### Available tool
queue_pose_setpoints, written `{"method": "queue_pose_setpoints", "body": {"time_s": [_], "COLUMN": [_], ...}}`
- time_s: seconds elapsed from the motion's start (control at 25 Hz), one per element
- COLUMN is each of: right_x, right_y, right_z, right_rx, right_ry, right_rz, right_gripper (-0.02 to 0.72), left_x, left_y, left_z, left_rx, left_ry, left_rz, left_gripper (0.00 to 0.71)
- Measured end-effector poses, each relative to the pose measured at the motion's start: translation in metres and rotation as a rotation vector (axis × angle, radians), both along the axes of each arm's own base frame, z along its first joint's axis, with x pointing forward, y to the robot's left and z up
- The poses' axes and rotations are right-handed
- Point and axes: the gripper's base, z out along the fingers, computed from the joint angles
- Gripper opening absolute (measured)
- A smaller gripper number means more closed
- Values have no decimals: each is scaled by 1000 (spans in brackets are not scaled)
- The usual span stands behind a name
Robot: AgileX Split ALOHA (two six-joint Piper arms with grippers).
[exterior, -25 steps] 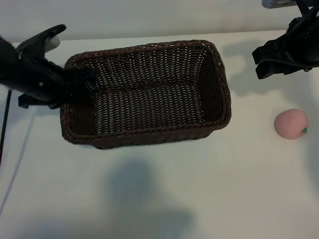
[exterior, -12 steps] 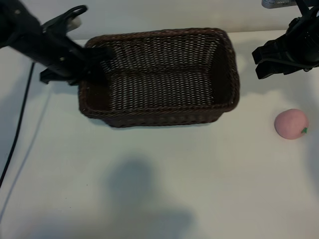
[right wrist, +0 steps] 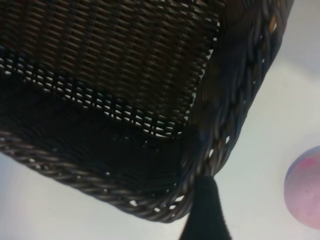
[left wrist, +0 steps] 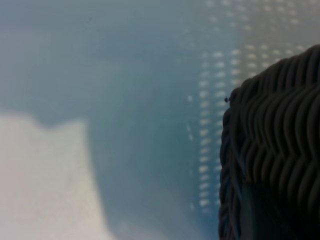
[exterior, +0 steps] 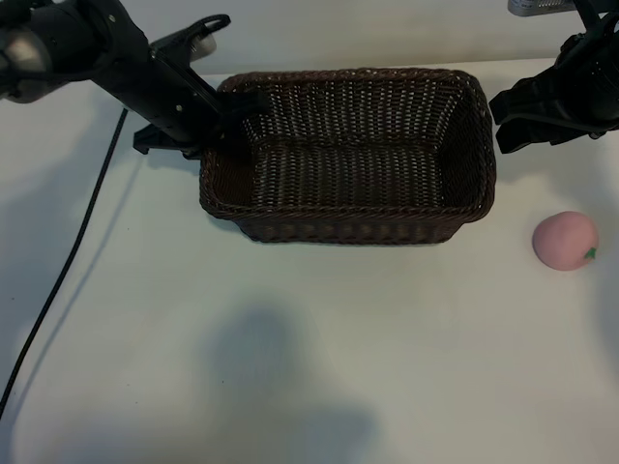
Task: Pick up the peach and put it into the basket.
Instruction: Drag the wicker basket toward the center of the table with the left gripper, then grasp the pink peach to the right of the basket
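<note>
The dark brown wicker basket (exterior: 348, 230) stands at the back middle of the white table. My left gripper (exterior: 232, 124) reaches in from the back left and is shut on the basket's left rim; the left wrist view shows that woven corner (left wrist: 280, 150) and mostly the shadowed table. The pink peach (exterior: 566, 240) lies on the table at the right, apart from the basket and touched by nothing. My right gripper (exterior: 499, 123) hangs open and empty at the back right, just off the basket's right end and behind the peach. Its wrist view shows one dark finger (right wrist: 205, 212), the basket's corner (right wrist: 150, 205) and the peach's edge (right wrist: 306, 190).
A black cable (exterior: 68, 271) runs down the table's left side. A soft shadow (exterior: 261, 367) falls on the front middle. The table's far edge (exterior: 319, 70) runs right behind the basket.
The left arm has dragged the basket to the right and toward the back, nearer the right gripper. The peach and the right arm have stayed where they were.
</note>
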Motion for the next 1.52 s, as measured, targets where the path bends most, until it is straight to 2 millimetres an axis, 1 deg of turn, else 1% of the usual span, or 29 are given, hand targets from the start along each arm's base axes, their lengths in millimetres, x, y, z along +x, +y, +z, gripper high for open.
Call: {"method": "queue_pose_setpoints", "body": {"time_s": [0.28,0.76,0.84,0.88,0.92,1.04,1.12,1.16,1.24,1.52], "right_x": [0,0,0,0,0,0,0,0,0,0], "right_y": [0,0,0,0,0,0,0,0,0,0], "right_z": [0,0,0,0,0,0,0,0,0,0], "right_rx": [0,1,1,1,1,1,1,1,1,1], "right_ry": [0,0,0,0,0,0,0,0,0,0], "right_rz": [0,0,0,0,0,0,0,0,0,0], "right_gripper": [533,533,533,533,533,533,533,533,533,533], "left_x": [2,2,1,1,0,-1,-2,-3,-5,-15], "left_y": [-1,-1,-1,-1,-2,-2,-2,-1,1,13], "left_z": [-22,-23,-23,-23,-23,-20,-12,-7,3,37], "left_rx": [13,12,10,6,-1,-5,1,4,22,129], "left_ry": [47,55,61,69,78,83,72,67,60,31], "left_rz": [-3,-4,-6,-6,-7,-12,-15,-14,-19,-12], "left_gripper": [173,180,213,248,289,461,541,567,586,587]}}
